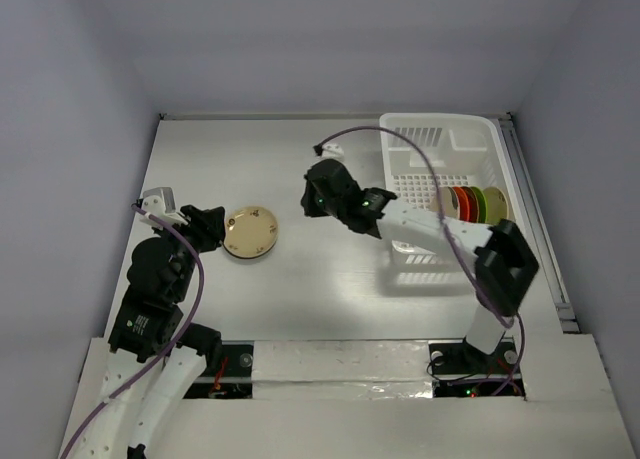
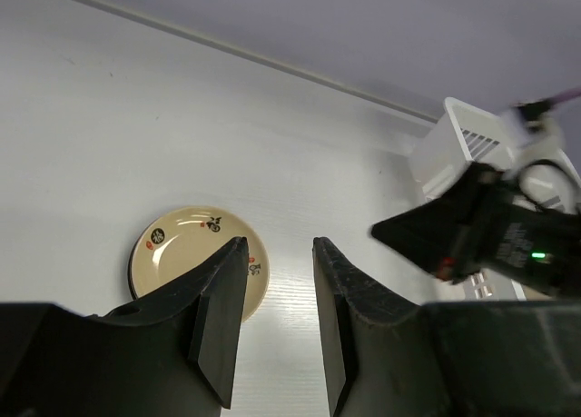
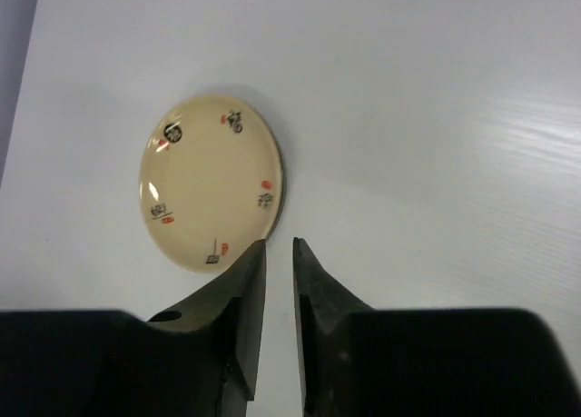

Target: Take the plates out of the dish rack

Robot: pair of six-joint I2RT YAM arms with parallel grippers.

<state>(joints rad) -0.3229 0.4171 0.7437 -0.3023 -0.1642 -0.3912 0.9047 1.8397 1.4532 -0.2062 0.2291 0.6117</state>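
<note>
Table: flat white top, matte, with a faint grain in the wrist views.

Dish rack: white plastic rectangular basket with slotted walls and a grid floor. It stands at the table's far right corner, and the right arm reaches across its near edge.

Plates in rack: we note a row of thin discs standing on edge against the rack's right side, with red, orange and green rims. We cannot get a count.

Cream plate: round, shallow and glossy, with small red and black marks ringing the inner face. It lies flat on the table left of centre, well apart from the rack.

Left gripper: black, wedge-shaped fingers with a moderate gap and nothing between them. It sits just beside the cream plate's left edge in the top view.

Right gripper: black fingers parted by a narrow slit only, holding nothing. It hangs over bare table near the plate's rim.
</note>
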